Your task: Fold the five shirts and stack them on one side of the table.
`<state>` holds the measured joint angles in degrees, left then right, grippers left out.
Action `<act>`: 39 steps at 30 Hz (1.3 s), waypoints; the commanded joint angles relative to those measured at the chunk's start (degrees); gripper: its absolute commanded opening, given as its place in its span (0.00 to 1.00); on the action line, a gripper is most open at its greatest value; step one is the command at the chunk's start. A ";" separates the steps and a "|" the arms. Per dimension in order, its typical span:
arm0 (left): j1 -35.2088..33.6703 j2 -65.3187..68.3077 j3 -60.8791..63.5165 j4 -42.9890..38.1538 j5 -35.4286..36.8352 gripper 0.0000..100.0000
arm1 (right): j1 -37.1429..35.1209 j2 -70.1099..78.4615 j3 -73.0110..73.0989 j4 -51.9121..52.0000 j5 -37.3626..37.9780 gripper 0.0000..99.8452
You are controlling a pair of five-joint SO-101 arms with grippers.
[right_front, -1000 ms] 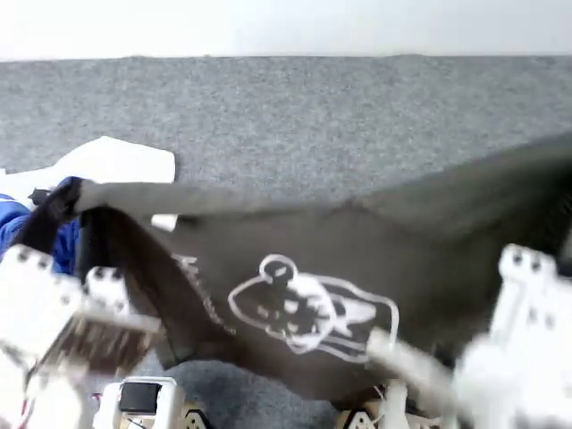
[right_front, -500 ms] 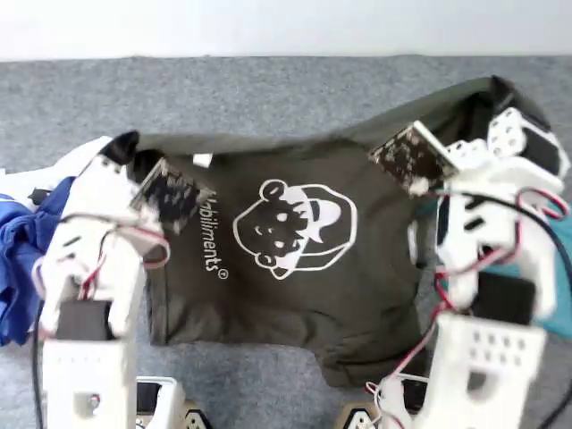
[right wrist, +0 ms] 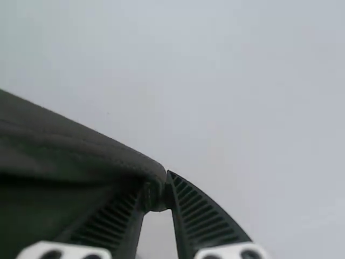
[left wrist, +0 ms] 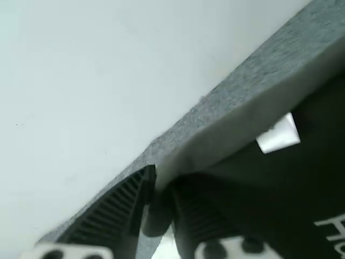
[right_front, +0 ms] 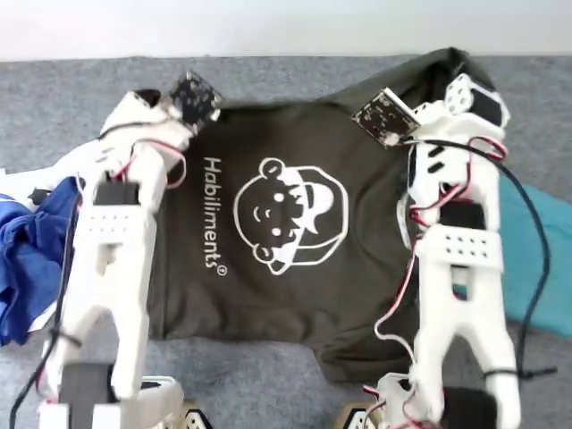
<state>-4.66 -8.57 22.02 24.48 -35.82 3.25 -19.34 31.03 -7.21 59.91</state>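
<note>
Spreads the shirt (right_front: 268, 286) flat, left gripper (left wrist: 160, 186) and right gripper (right wrist: 157, 189) clenched on its far edge; likely needs releasing, then folding.

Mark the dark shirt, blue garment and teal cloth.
Dark olive printed shirt (right_front: 268, 299): high view, plain lower front.
Blue crumpled garment (right_front: 27, 259): high view, its middle.
Teal cloth (right_front: 541, 259): high view, exposed middle.

**Left arm** (right_front: 112, 259) and **right arm** (right_front: 460, 268): white moulded links with black servo blocks (right_front: 111, 192), round screw holes, and looping red, white and black cables (right_front: 413, 219). A dark square circuit board (right_front: 195, 94) marks each wrist. Gripper fingers (left wrist: 121, 208) are black and ribbed, on white bases.
</note>
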 commanded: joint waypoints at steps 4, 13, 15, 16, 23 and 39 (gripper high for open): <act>-1.05 6.33 -11.91 7.12 -0.70 0.01 | -2.15 10.95 -16.70 -2.07 -0.26 0.01; -0.88 6.33 -12.97 21.01 -7.56 0.01 | -2.59 17.98 -21.10 2.86 -0.26 0.01; -0.88 6.33 -12.97 25.32 -9.67 0.01 | -2.24 16.40 -20.66 8.66 -0.26 0.01; -0.88 6.33 -13.05 27.43 -10.20 0.01 | -2.15 15.34 -20.31 12.35 -0.26 0.01; -1.23 6.33 -13.05 40.70 -10.99 0.01 | -2.15 2.51 -16.70 45.85 -0.53 0.01; -1.32 6.33 -13.05 65.05 -22.59 0.01 | -2.15 -17.10 -12.13 95.43 -0.53 0.01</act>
<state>-5.36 -1.54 11.65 85.85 -56.31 0.97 -33.23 19.34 81.41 59.91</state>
